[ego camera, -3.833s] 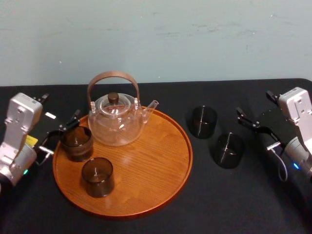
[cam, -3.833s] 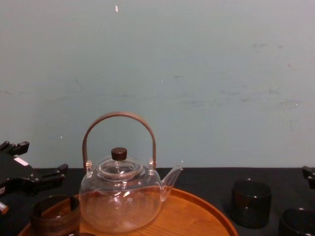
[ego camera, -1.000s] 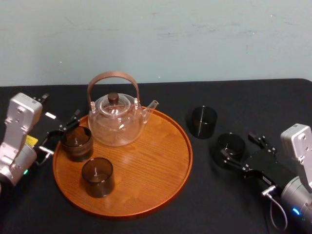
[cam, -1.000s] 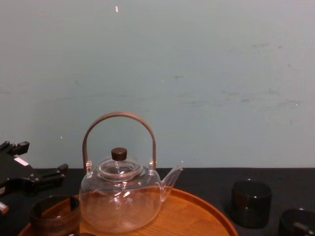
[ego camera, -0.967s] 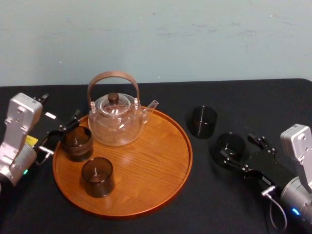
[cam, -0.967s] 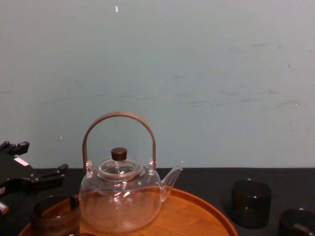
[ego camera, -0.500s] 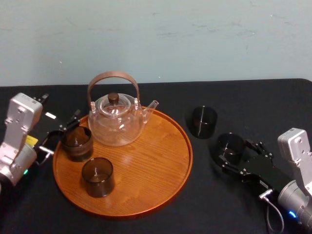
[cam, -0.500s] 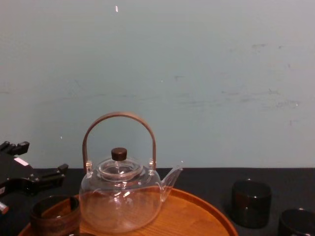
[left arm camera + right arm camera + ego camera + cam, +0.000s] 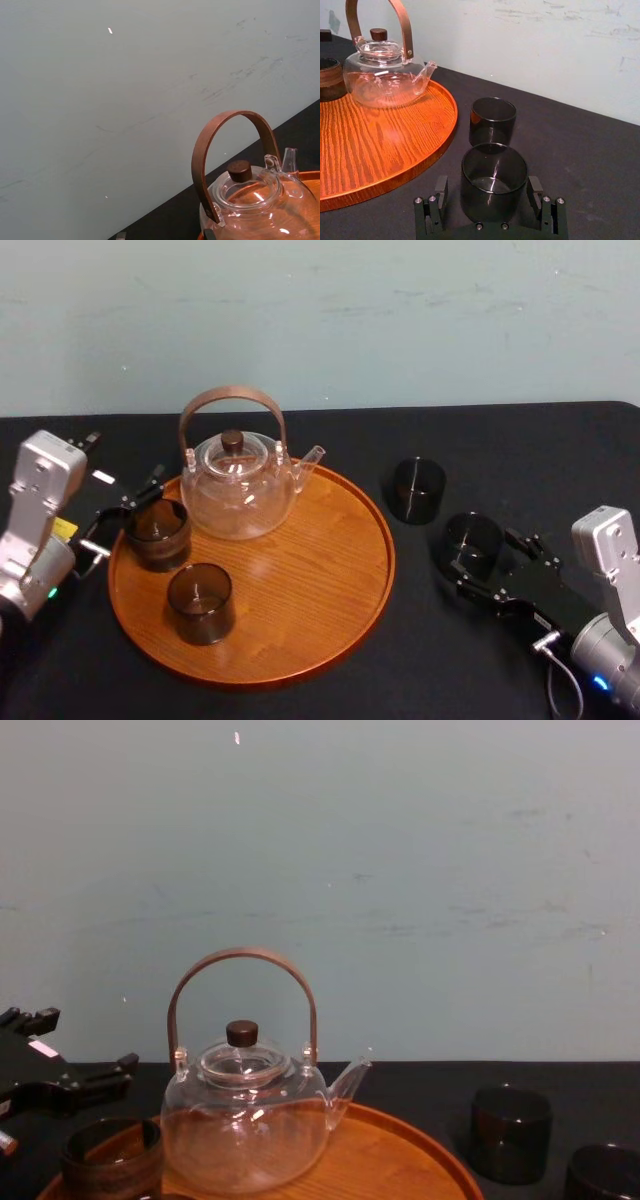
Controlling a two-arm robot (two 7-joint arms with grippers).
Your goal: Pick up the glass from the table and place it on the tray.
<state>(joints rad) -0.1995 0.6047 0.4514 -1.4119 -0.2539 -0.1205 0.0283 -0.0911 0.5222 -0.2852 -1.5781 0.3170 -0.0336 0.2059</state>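
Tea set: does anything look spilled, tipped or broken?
Nothing stands out. The teapot and two glasses stand upright on the tray; two more glasses stand on the table, the right hand open around the nearer glass. The left hand rests beside the tray.

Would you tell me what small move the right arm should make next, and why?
Probably close the right tool on the nearer dark glass: its open fingers already flank that glass, which stands on the table beside the tray. The left tool sits idle at the tray's left edge.
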